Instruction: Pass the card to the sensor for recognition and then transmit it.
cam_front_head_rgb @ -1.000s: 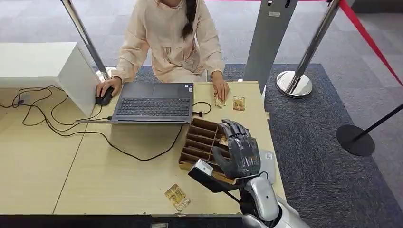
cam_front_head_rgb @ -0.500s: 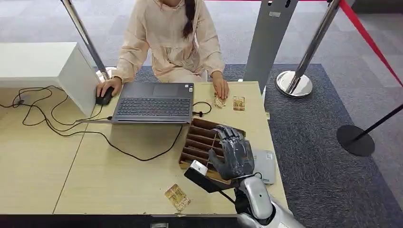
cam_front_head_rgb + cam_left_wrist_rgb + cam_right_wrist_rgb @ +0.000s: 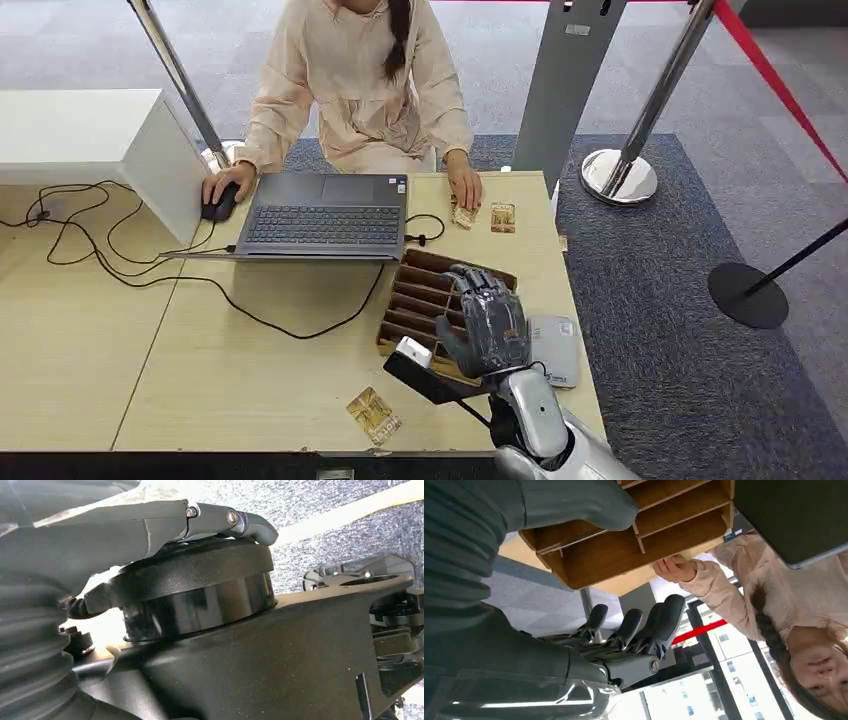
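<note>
Card [image 3: 373, 415] lying flat near front edge of table [image 3: 250, 370], gold-patterned face up, well apart from right hand [image 3: 490, 322]; print too small to read. Second card [image 3: 502, 217] lying at far edge, just beside person's hand [image 3: 464, 187], w/ third card [image 3: 461, 214] showing partly under those fingertips. No lettering legible on either.

Right hand hovering over wooden slotted box [image 3: 420, 295], palm down. In right wrist view, fingers [image 3: 664, 615] partly bent, thumb [image 3: 589, 505] sitting apart by box wall, nothing showing between them: partly open and holding nothing.

Sensor [image 3: 554, 350], flat pale-grey pad, lying on table just right of box, beside robot's wrist; small mark on corner, unreadable.

Left hand [image 3: 150, 530] hanging close to dark body parts in left wrist view; can't tell whether fingers are spread or curled.

Laptop [image 3: 325, 215] sitting open in front of person [image 3: 355, 90], other hand resting on mouse [image 3: 218, 203]. Black cables [image 3: 100, 250] trailing across table's left side.
</note>
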Motion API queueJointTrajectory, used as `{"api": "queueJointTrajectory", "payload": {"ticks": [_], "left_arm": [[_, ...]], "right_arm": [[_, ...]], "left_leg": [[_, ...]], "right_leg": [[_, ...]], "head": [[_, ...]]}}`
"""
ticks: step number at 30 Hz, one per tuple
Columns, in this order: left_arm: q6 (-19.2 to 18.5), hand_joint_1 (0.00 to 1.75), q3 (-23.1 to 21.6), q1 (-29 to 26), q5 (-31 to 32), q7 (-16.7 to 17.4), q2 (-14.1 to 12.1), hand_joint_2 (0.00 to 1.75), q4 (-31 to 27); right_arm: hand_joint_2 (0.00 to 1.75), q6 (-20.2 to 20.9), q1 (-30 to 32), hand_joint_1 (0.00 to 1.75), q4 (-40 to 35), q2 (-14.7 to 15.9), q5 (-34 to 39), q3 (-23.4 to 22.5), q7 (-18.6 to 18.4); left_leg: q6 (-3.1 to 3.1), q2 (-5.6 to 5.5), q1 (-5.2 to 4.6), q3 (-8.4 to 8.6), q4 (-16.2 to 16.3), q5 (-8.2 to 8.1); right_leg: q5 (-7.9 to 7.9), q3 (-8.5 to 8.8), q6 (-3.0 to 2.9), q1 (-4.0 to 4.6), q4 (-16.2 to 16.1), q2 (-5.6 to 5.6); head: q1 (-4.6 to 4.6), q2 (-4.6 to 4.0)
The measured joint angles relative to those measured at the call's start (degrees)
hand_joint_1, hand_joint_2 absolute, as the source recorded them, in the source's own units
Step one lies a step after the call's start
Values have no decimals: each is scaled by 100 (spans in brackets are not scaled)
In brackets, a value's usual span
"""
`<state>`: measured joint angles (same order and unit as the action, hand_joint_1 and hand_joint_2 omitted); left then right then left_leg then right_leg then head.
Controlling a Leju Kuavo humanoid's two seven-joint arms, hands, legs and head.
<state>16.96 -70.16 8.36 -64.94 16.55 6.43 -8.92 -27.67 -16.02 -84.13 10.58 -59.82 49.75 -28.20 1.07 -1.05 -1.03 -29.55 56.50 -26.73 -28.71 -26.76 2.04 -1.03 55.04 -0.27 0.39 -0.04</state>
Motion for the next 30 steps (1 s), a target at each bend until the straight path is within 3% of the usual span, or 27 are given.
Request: {"api": "queueJointTrajectory", "payload": {"ticks": [8, 30], "left_arm": [[0, 0, -2, 0, -11, -2, -2, 175, 0], [9, 0, -2, -14, -96, -85, -4, 175, 0]], "right_arm": [[175, 28, -56, 68, 155, 9, 39, -2, -98], [175, 39, 48, 54, 223, 170, 0, -4, -177]], "left_leg": [[0, 0, 0, 1, 0, 0], [0, 2, -1, 3, 1, 0]], "right_leg": [[0, 0, 0, 0, 0, 0], [0, 0, 0, -1, 0, 0]], "head": [[0, 0], [0, 0]]}}
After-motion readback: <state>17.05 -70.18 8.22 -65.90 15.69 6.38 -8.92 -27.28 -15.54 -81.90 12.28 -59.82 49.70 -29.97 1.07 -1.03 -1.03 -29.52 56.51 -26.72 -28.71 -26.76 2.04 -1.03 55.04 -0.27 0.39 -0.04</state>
